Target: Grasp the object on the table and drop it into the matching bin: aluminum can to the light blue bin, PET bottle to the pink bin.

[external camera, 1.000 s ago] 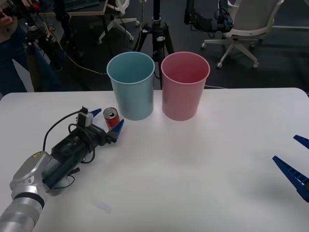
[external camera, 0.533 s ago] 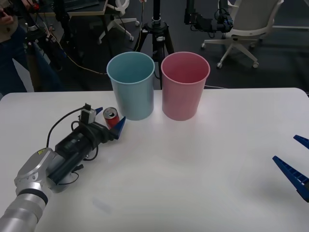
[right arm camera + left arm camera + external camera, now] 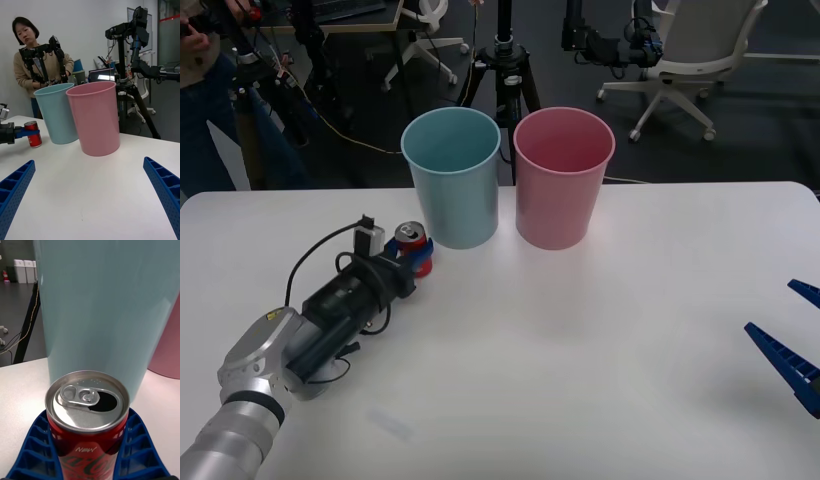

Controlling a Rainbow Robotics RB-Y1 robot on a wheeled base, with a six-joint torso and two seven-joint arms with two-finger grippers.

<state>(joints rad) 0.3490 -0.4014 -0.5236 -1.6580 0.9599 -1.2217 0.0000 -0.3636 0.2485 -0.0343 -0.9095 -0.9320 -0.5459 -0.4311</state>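
Since the earlier front views the left arm has pushed forward along the table and its two blue ribbed fingers, which then stood spread on either side of the can, have drawn in against it. The left gripper now lies low over the large flat white tabletop, its fingers wrapped snugly round the body of the small red aluminium drink can with a silver top and pull tab. The can stands upright on the table, its long axis vertical and its opened top facing up, so the grip crosses that axis from the side.

Just beyond the can, on the side away from the arm, rises the tall tapered pale blue plastic bin with a round rim; in the left wrist view its wall towers over the can top, and whether the two touch cannot be told. The rim sits far above the can, so the coming move is judged to turn on this: the can must go up clear of that rim before it goes forward over the mouth, or it will strike the wall.

Beside the blue bin stands the matching tall pink plastic bin, the wrong target for a can. The right gripper rests idle with its fingers spread wide and empty, well apart at the table's right edge.
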